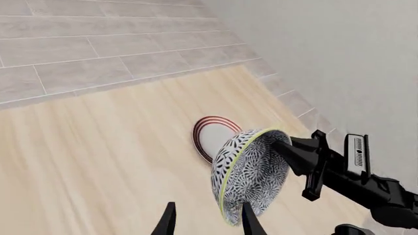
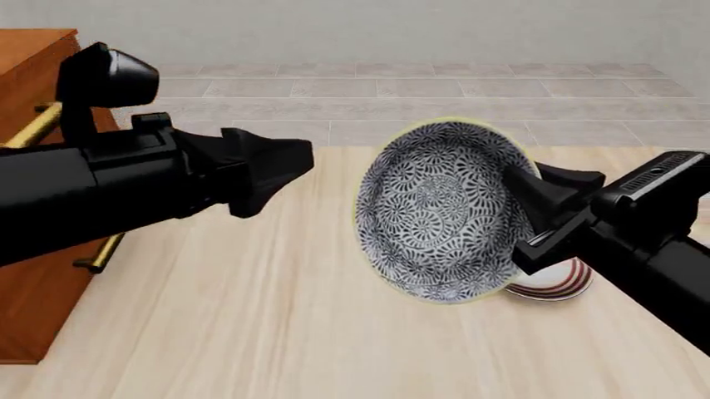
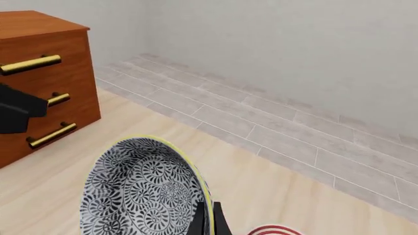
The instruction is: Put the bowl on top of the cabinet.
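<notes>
One bowl [image 2: 441, 212] in right gripper [image 2: 530, 199]

Bright, even sim lighting w/ barely any shadows, no glare; renders sharp, no edge distortion.

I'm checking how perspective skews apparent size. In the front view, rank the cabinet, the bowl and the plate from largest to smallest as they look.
1. Bowl, though it is lifted nearer the camera, which inflates it.
2. Cabinet, cut by the frame and partly hidden by the left arm; as seen, not clearly smaller than the bowl.
3. Plate, partly hidden behind the right gripper.
</notes>
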### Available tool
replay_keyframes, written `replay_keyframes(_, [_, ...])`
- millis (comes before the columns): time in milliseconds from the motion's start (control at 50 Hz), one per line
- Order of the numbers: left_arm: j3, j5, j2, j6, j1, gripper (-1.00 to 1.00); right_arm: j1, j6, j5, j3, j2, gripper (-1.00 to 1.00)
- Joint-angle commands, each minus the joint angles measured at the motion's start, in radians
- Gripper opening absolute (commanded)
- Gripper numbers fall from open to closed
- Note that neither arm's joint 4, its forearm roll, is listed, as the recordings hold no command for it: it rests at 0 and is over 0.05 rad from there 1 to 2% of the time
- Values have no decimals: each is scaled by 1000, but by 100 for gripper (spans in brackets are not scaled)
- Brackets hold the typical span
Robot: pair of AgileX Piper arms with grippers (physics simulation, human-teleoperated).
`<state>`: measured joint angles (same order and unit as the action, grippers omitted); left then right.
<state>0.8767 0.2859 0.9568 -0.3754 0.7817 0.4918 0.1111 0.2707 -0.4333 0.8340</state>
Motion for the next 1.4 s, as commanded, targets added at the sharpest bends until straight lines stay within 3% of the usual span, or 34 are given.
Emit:
replay_keyframes(20, [-4,-45,51,9,15,100,12,-7,3,-9,8,-100])
replay_keyframes(1400, [-13,-232,292,-28,75,100,57,-32,36,21,43,-100])
